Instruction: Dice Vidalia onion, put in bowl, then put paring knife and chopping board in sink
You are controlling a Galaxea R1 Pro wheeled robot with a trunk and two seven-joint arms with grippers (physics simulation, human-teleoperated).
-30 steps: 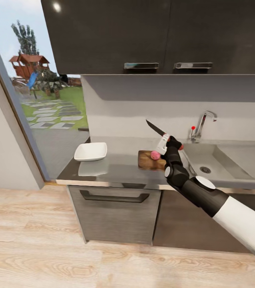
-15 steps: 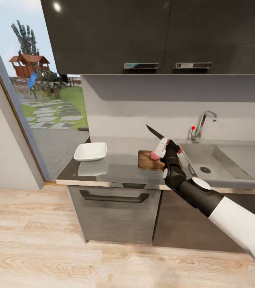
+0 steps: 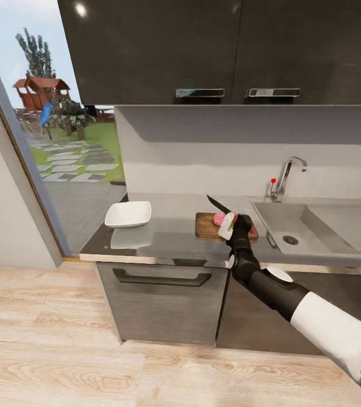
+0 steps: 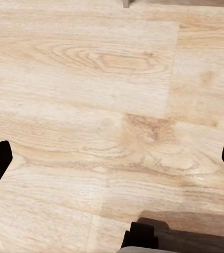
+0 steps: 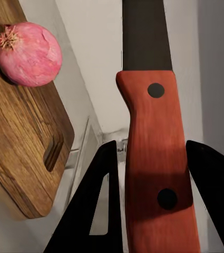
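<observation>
Kitchen run, catalogued from the sink (image 3: pixel 339 226): a steel basin sunk in the grey countertop (image 3: pixel 163 234), with a chrome faucet (image 3: pixel 285 176) at its back rim and dark wall cabinets (image 3: pixel 220 51) overhead. Just beside the sink's window-side edge lies a wooden chopping board (image 3: pixel 209 225), its handle slot plain in the right wrist view. Further from the sink, past the board, stands a white square bowl (image 3: pixel 128 214), apart from the board. On the board rests the Vidalia onion (image 5: pixel 28 54), rendered pink, round, whole, with a dry tuft at one end. The right gripper (image 3: pixel 232 221) stands between onlooker and board, hiding part of it; its fingers are clamped on the paring knife (image 5: pixel 151 147), red riveted handle, dark blade angled up above the board away from the sink. The left gripper (image 4: pixel 112 163) hangs over pale wood floor (image 4: pixel 90 79), fingers spread wide, holding nothing.
</observation>
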